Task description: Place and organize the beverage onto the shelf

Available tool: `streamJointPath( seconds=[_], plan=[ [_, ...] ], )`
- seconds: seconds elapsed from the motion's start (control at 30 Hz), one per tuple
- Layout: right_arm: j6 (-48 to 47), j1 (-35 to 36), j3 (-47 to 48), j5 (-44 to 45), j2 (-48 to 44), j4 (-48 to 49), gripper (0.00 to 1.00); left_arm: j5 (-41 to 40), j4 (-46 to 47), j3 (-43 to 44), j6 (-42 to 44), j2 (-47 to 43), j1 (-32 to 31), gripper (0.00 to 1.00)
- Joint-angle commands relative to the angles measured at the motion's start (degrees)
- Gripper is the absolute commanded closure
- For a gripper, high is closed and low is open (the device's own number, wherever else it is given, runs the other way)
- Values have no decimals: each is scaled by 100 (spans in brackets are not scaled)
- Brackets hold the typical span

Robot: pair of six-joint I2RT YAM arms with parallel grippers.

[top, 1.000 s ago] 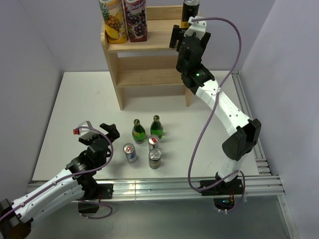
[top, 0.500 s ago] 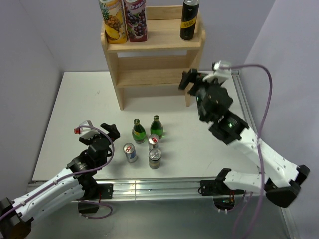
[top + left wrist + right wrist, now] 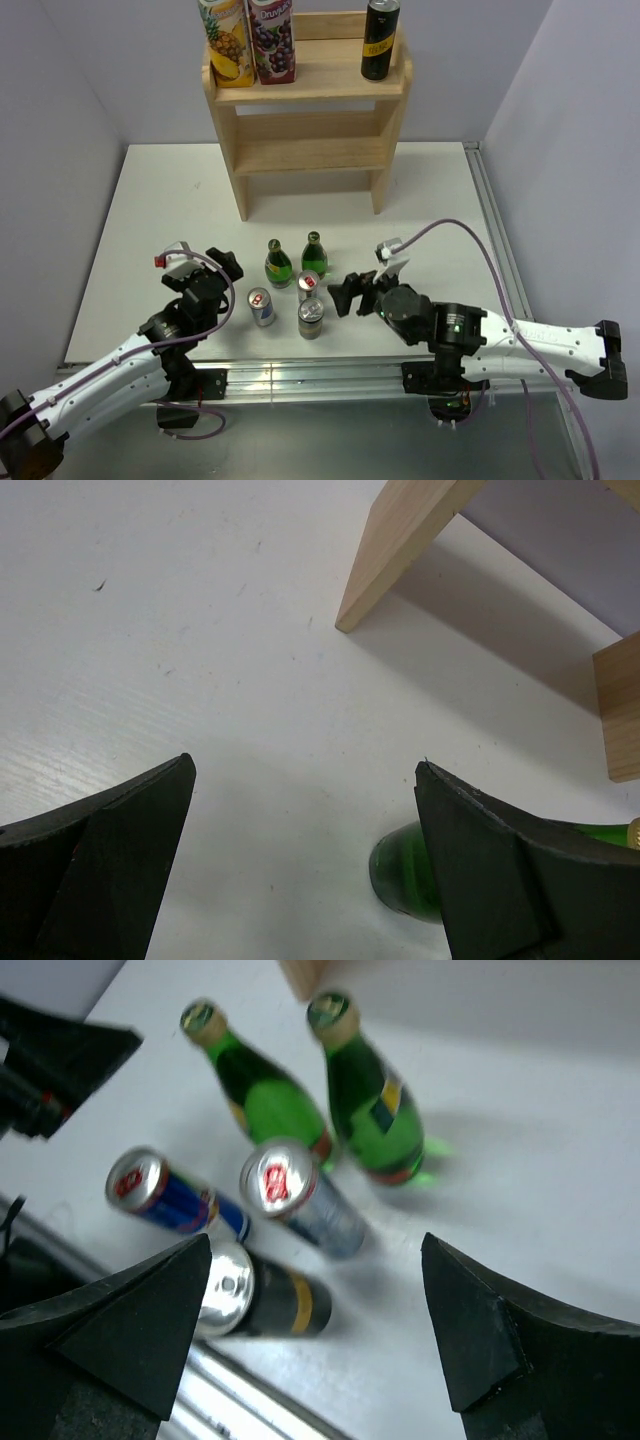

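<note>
The wooden shelf (image 3: pixel 300 150) stands at the back, with two juice cartons (image 3: pixel 250 40) and a black can (image 3: pixel 379 38) on its top tier. On the table stand two green bottles (image 3: pixel 277 264) (image 3: pixel 370 1100), a blue can (image 3: pixel 261 306) (image 3: pixel 165 1195), a silver can (image 3: pixel 309 285) (image 3: pixel 300 1195) and a black can with a gold band (image 3: pixel 311 317) (image 3: pixel 265 1300). My right gripper (image 3: pixel 350 293) (image 3: pixel 315 1242) hovers open just right of the cans, holding nothing. Left of the group, my left gripper (image 3: pixel 222 268) (image 3: pixel 305 780) is open and empty, and a green bottle (image 3: pixel 400 870) shows by its right finger.
The shelf's lower tiers (image 3: pixel 305 125) are bare. A shelf leg (image 3: pixel 395 550) shows ahead in the left wrist view. A metal rail (image 3: pixel 300 375) runs along the near table edge, and grey walls close in both sides.
My right arm has swung away from the shelf's top tier, leaving the black can there, and come down low beside the cans on the table. The left arm has barely moved.
</note>
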Motion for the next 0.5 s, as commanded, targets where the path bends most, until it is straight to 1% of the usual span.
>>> streamJointPath(
  seconds=[0.0,0.07,0.13,0.2,0.23,0.33,0.47],
  plan=[
    [1002,635,-237,464,-339,-193,7,21,176,66,-14,29,23,1],
    [1127,882,-342,596,-322,-256,6,12,184,74,-23,29,23,1],
    [1329,1365,-404,763,-234,-274,5,12,193,57,-14,29,23,1],
    [1547,1734,-430,956,-15,-212,4,21,211,57,-5,55,23,1],
    [1610,2075,-422,1009,99,-204,4,12,211,65,-5,64,23,1],
    [2032,2543,-387,1317,618,-256,2,-5,193,66,-32,81,14,1],
    [1954,2589,-597,1072,1293,664,2,3,202,57,-40,64,14,1]
  ],
)
